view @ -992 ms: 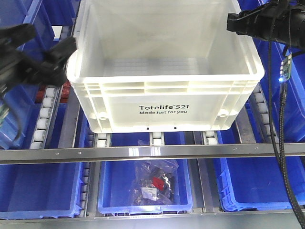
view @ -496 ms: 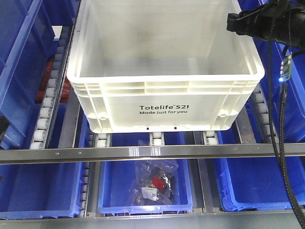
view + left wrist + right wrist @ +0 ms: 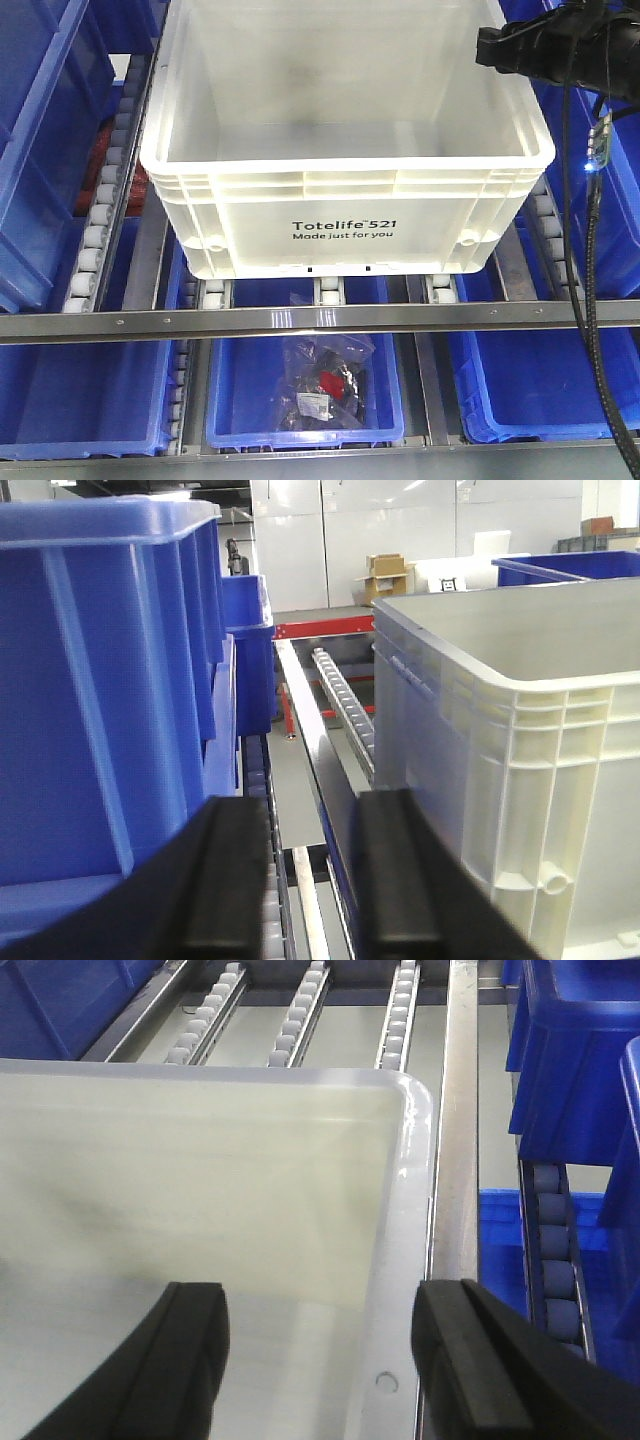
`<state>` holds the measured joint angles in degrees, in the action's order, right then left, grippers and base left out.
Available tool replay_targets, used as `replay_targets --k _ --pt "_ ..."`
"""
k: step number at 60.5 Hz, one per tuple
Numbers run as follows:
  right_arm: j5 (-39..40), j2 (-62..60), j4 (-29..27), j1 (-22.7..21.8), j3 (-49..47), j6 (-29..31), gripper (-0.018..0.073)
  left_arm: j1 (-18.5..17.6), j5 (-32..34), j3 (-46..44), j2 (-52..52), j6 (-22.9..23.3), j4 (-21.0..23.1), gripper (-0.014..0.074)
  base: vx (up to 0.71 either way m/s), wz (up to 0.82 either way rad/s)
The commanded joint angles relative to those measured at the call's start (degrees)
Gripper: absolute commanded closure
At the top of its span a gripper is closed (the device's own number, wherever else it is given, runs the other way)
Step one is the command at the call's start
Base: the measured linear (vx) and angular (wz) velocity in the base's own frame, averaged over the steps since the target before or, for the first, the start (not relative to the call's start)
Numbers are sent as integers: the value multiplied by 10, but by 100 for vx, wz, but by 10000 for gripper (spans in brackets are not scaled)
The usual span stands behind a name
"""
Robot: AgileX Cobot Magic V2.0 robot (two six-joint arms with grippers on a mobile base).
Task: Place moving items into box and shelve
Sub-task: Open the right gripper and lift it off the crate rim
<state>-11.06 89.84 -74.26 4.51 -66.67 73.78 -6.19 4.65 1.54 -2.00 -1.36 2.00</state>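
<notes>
On the roller lanes at the shelf's upper level, white box (image 3: 345,150) sits centred, "Totelife 521 Made just for you" print on its near wall; what shows of its interior is bare white, no balls visible in any view; front rail (image 3: 320,318) runs across just below it; blue bin (image 3: 305,395) under the rail holds a bagged clutter of dark parts with a red bit; more blue bins flank it and line both shelf sides.

Front view shows only the right arm (image 3: 555,45) at the box's far right corner, cable hanging down the right side; left arm out of that view.

Left wrist view: left gripper (image 3: 305,880) fingers spread, nothing between them, in front of the shelf, pointing level toward the gap between the box's side wall (image 3: 500,760) and a tall blue bin (image 3: 110,680); background floor with cardboard cartons.

Right wrist view: right gripper (image 3: 320,1350) fingers wide apart, empty, straddling the box's rim corner (image 3: 400,1160) from above; bare roller tracks (image 3: 305,1005) beyond.
</notes>
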Motion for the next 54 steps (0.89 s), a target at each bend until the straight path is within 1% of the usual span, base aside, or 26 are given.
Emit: replay_targets --k 1,4,6,16,54 --pt "10 -25 -8 0 -20 8 104 0 5 14 29 4 6 477 0 0" --pt "10 -25 -8 0 -20 8 104 0 -9 14 34 3 6 563 0 0" --pt "10 -25 -8 0 -20 8 104 1 -14 14 29 2 4 606 0 0" --pt "10 -25 -8 0 -20 8 104 1 -26 14 32 2 4 603 0 0" --pt "10 -25 -8 0 -20 8 104 1 -26 14 31 2 4 603 0 0"
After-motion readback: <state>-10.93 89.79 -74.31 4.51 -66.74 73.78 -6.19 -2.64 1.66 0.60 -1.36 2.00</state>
